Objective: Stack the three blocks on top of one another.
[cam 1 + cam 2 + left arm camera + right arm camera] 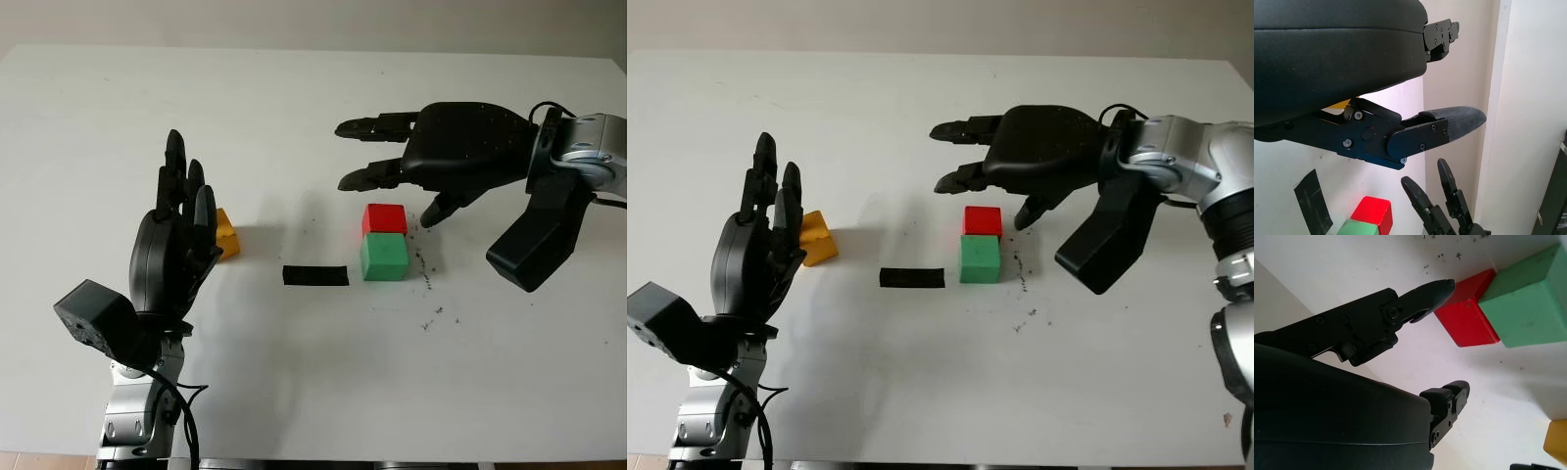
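Black tape strip point(315, 275) lies beside touching red block point(384, 218) and green block point(383, 257).

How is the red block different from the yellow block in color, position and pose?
The red block touches the green block near the table's middle, below the open right hand; the yellow block sits apart, beside the open left hand. The red block sits square; the yellow block looks turned. Both lie on the white table, unstacked.

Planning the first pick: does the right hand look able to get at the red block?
Probably yes. The right hand hovers open just behind the red block, nothing between them; only the green block touches its near side.
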You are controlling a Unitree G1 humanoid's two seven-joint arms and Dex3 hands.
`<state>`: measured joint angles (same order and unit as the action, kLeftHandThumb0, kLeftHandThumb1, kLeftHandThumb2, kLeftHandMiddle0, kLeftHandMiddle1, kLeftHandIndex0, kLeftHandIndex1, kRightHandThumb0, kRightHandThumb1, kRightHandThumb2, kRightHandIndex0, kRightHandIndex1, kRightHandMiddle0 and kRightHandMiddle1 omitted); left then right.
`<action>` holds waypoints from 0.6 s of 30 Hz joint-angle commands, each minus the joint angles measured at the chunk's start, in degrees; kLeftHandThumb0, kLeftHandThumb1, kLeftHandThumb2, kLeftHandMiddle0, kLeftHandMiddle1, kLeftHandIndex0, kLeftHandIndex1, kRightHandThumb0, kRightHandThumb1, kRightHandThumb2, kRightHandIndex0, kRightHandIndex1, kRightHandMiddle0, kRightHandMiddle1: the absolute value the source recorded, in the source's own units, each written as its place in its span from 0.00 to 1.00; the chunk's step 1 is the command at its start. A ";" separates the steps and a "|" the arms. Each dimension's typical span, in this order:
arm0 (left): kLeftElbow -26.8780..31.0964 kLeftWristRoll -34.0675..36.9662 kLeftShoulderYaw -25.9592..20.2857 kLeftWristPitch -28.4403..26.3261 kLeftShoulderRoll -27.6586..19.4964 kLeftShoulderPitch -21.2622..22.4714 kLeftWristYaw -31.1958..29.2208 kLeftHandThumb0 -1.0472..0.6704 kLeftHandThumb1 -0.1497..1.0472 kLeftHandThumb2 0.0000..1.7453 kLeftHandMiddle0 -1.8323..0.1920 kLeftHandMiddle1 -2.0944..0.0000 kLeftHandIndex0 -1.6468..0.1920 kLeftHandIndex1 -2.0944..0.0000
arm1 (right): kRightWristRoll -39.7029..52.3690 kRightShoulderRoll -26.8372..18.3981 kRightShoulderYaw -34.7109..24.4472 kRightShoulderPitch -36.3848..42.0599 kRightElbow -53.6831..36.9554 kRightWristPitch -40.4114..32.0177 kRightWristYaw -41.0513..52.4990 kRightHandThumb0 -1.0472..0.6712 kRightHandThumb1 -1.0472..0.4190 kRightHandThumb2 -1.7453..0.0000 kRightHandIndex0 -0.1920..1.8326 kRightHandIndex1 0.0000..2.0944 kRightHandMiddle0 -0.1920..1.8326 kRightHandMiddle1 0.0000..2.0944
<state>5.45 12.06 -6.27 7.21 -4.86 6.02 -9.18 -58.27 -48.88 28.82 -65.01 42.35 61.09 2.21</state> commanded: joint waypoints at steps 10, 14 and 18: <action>0.96 0.16 -0.23 0.03 -0.45 -0.33 -0.55 0.25 1.00 0.36 1.00 0.97 1.00 0.98 | -3.51 0.36 3.43 -0.65 2.68 0.05 -4.36 0.30 0.12 0.97 0.09 0.02 0.26 0.06; 1.52 -0.25 -0.21 -0.60 -0.35 -0.41 0.10 0.25 1.00 0.36 0.99 0.97 0.99 0.98 | -6.09 0.50 4.98 -0.65 3.20 -0.10 -8.62 0.37 0.09 0.96 0.10 0.03 0.28 0.06; 1.87 -0.24 -0.15 -0.88 -0.15 -0.57 0.35 0.25 1.00 0.36 0.99 0.97 0.99 0.98 | -7.91 0.68 6.64 -1.19 3.97 -0.19 -10.40 0.40 0.06 0.96 0.08 0.02 0.27 0.06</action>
<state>6.20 12.13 -6.35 6.32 -4.88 6.01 -8.92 -65.76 -48.22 35.03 -65.03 45.96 61.01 -7.43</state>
